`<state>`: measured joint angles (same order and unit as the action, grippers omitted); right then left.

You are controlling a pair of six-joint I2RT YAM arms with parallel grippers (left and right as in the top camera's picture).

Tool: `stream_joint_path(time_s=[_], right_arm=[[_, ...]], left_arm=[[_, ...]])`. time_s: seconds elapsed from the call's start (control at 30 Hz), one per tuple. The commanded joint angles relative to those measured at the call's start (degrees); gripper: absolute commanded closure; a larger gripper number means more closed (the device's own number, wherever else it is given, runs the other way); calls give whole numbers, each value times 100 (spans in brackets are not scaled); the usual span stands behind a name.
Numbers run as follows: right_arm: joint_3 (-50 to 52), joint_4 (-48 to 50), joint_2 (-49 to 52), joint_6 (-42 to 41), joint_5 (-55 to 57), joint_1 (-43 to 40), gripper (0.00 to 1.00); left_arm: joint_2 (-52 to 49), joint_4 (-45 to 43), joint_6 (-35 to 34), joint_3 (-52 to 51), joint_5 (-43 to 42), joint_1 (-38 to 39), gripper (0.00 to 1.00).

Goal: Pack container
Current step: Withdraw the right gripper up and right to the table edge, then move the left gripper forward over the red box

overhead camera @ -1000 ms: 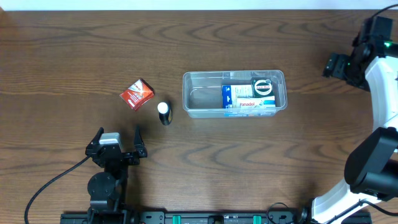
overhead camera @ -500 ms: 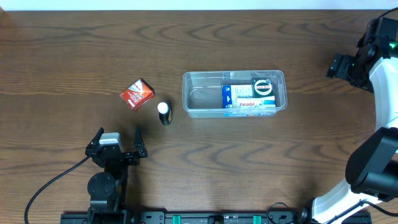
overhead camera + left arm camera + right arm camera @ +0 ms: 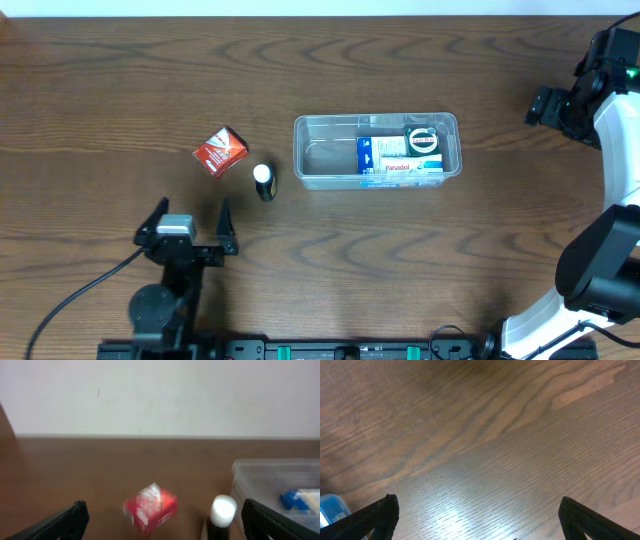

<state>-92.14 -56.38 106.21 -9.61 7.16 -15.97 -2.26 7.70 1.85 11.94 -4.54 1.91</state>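
The container (image 3: 322, 158), a clear rectangular tub, stands at mid-table. Its right half holds a blue and white carton (image 3: 385, 155) and a green box (image 3: 422, 140). Left of it, a small red box (image 3: 220, 150) and a black bottle with a white cap (image 3: 263, 181) lie on the wood. My left gripper (image 3: 190, 220) is open near the front edge, short of both. The blurred left wrist view shows the red box (image 3: 150, 508), the bottle (image 3: 223, 511) and the container (image 3: 265, 480) ahead of my left gripper (image 3: 162, 527). My right gripper (image 3: 541, 104) hangs open at the far right, over bare wood (image 3: 480, 520).
The table is dark wood, with a pale wall behind its far edge (image 3: 160, 436). A black cable (image 3: 80, 300) runs from the left gripper. The right arm's white body (image 3: 615, 150) stands along the right edge. A blue corner (image 3: 330, 507) shows at the right wrist view's left edge.
The right gripper has drifted slightly to the right. The left gripper has shifted a little, and its fingers point further up the table. Nothing on the table has moved.
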Motion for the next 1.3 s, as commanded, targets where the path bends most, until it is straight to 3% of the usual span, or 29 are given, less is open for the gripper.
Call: stream_joint_path(time_s=[0.0, 0.17, 0.5, 0.63, 0.9, 1.13, 1.27], right_arm=[[-66, -17, -92, 68, 35, -24, 1], [-66, -17, -92, 68, 35, -24, 1], [-66, -17, -92, 68, 35, -26, 1], [-66, -17, -92, 68, 35, -24, 1], [-66, -17, -92, 68, 35, -24, 1], [-66, -17, -92, 68, 33, -24, 1], [-66, -17, -92, 68, 35, -26, 1]], left_arm=[[-479, 358, 321, 1086, -24, -39, 2], [-2063, 1432, 498, 2747, 109, -39, 2], [-6852, 5283, 498, 7036, 109, -39, 2], [-8118, 5925, 501, 8201, 160, -39, 2], [-8743, 5803, 581, 8387, 1012, -39, 2], [-8745, 5687, 1727, 8387, 1108, -39, 2], [-8752, 5674, 2479, 8384, 590, -103, 2]])
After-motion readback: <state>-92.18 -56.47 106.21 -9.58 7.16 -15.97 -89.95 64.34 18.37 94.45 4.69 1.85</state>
